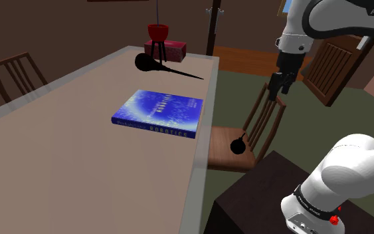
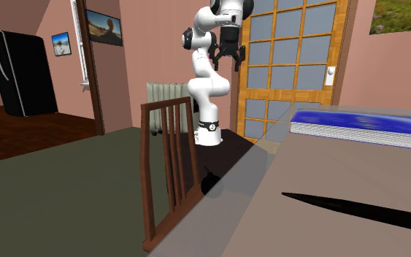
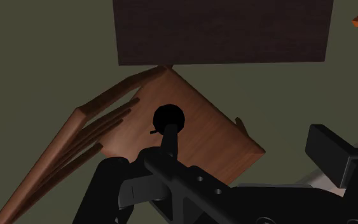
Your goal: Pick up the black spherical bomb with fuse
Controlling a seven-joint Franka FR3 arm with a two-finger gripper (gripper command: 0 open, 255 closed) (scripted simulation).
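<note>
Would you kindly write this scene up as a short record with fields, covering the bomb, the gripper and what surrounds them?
target: black round bomb with a short fuse
target location: on the seat of the wooden chair, beside the table, not on it
gripper: gripper open, holding nothing
gripper position: raised above the chair, well clear of the bomb
contact: none
on table: blue book, red pot on a black stand
task state: bomb not yet grasped
</note>
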